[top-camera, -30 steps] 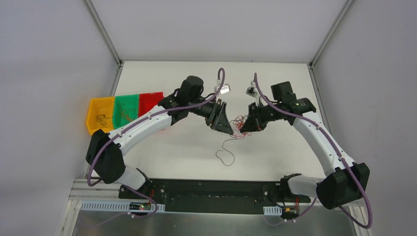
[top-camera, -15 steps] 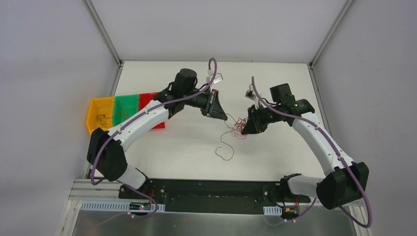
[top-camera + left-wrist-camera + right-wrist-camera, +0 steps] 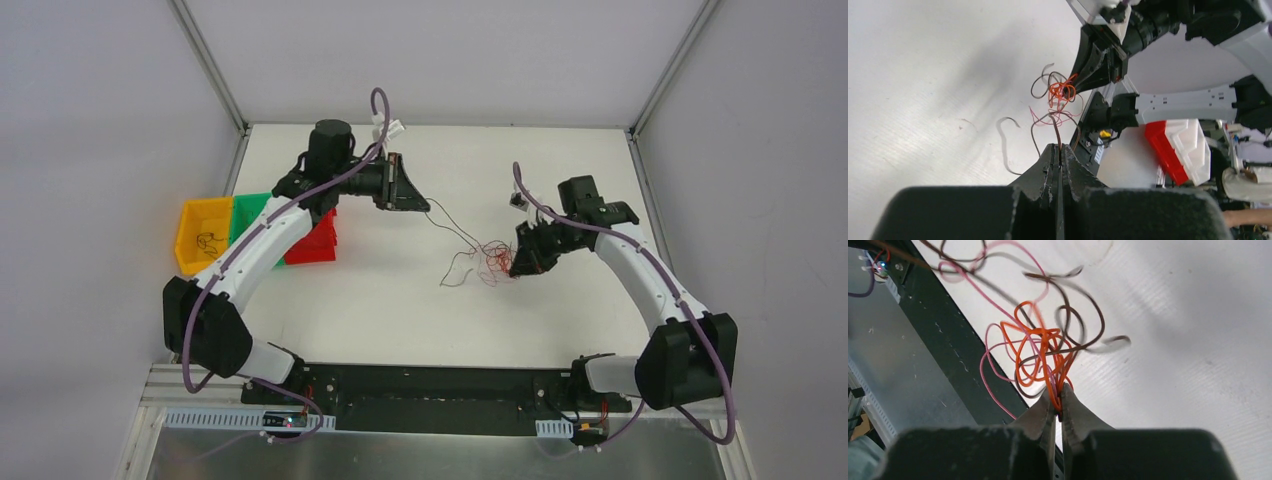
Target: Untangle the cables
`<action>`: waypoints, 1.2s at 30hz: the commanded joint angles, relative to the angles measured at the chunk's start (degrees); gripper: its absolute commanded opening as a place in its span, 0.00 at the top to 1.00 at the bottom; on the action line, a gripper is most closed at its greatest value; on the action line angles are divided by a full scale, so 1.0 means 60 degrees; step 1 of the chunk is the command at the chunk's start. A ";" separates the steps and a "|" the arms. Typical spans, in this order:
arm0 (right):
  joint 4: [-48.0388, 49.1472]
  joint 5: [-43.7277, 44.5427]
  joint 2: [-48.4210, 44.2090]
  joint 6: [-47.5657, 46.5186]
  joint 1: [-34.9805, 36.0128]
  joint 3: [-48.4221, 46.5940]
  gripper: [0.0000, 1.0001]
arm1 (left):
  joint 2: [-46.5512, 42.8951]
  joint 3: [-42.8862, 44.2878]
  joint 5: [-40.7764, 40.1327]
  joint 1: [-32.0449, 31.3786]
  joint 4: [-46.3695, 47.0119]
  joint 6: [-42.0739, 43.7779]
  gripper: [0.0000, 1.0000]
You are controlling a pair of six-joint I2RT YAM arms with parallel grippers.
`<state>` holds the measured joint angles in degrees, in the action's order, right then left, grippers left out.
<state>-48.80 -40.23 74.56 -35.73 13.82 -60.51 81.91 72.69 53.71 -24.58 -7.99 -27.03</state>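
Observation:
The cables (image 3: 490,258) are a small clump of orange, pink and dark brown curly wires held up over mid-table. My left gripper (image 3: 425,208) is at the back left of the clump, shut on one dark brown cable (image 3: 1054,131). That cable runs slack from the left fingertips (image 3: 1058,147) to the clump (image 3: 1062,92). My right gripper (image 3: 517,268) is at the clump's right side, shut on the orange cables (image 3: 1038,350) and a pink strand at its tips (image 3: 1058,392). Brown loops (image 3: 1088,320) and a pink loop (image 3: 988,375) hang loose around it.
Yellow (image 3: 203,235), green (image 3: 250,215) and red (image 3: 315,240) bins stand at the table's left edge, under the left arm. The yellow bin holds a dark wire. The black base rail (image 3: 440,385) runs along the near edge.
My left gripper shut on the dark cable and pulled back and left, drawing it out of the clump. The loose loop slid toward the clump. The right gripper shifted slightly right, keeping the clump.

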 commanded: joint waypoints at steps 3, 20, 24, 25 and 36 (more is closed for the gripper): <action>-0.0657 0.0783 0.0216 -0.1387 -0.0809 0.0257 0.98 | -0.0522 0.1149 0.0538 0.1502 -0.0522 0.0210 1.00; -0.0289 0.2870 0.1786 -0.2738 -0.2772 0.0595 1.00 | -0.0832 0.2220 0.1048 0.3947 -0.2437 0.1665 1.00; -0.0037 0.3370 0.2098 -0.3019 -0.3019 0.0796 1.00 | -0.0561 0.3399 0.1392 0.5221 -0.2441 0.1251 1.00; -0.0028 0.3439 0.2191 -0.3081 -0.3102 0.0822 1.00 | -0.0448 0.3748 0.1496 0.5533 -0.2434 0.1135 1.00; -0.0010 0.3337 0.2348 -0.3084 -0.3505 0.0699 1.00 | 0.0188 0.6065 0.1926 0.7701 -0.2426 0.0258 1.00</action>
<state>-48.47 -20.56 89.54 -52.93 -7.01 -55.88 81.91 104.62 63.13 18.11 -23.49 -22.02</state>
